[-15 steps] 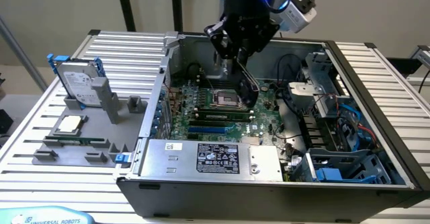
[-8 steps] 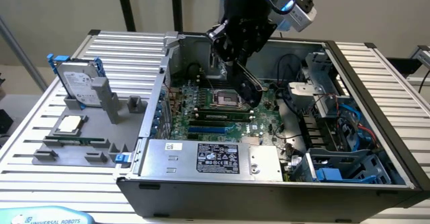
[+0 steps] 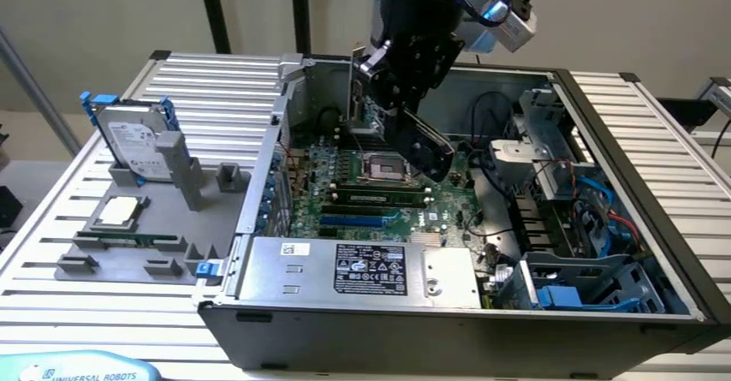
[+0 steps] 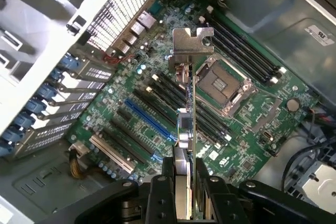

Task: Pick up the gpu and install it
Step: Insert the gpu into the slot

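The gpu (image 4: 192, 43) is held pinched in the gripper (image 4: 185, 174) above the motherboard (image 4: 262, 109); alignment with the blue slot (image 4: 149, 120) is judged necessary.

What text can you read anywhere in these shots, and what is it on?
"UNIVERSAL ROBOTS": on the teal device at the exterior view's lower left edge.
Too small to read: the power supply label and the hard drive label.
Blurred, unreadable: the white sticker on the grey metal box in the wrist view.
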